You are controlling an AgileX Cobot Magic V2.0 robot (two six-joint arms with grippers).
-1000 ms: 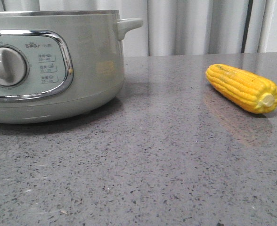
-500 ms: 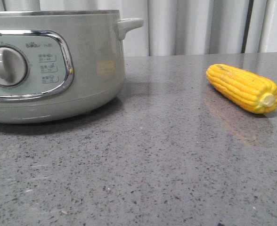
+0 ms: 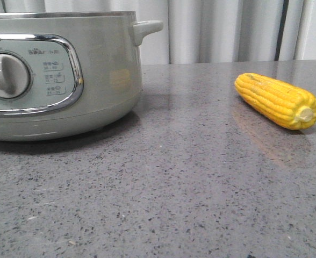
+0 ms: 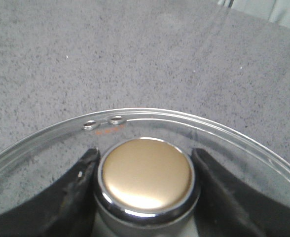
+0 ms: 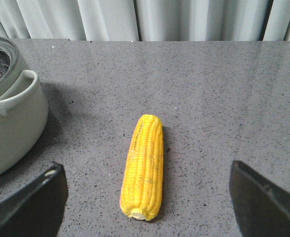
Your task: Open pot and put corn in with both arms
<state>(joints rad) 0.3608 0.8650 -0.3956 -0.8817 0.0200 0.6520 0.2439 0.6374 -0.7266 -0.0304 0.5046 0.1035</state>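
Left pincer [image 4: 146,197] clamped on lid [image 4: 194,129] knob [image 4: 147,174], glass lid held over bare tabletop [image 3: 174,177], clear of pot [image 3: 101,70]. Right pincer [image 5: 150,207] wide open, empty, hovering over corn [image 5: 144,165]. Corn flat on tabletop, well right of pot, long axis running near-far and slightly angled, stub end nearest. Cob centred between fingers [image 5: 34,202], axis crosswise to closing direction. Right arm nearer; likely a straight descent.

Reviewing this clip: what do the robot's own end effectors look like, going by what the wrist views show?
Only fingers show. The left end effector has matte black fingers with pale scuffs and a white fleck. The right end effector has similar black, wedge-shaped fingers, lightly speckled along the edge. No cables, markings or arm links are visible; the front view shows neither arm.
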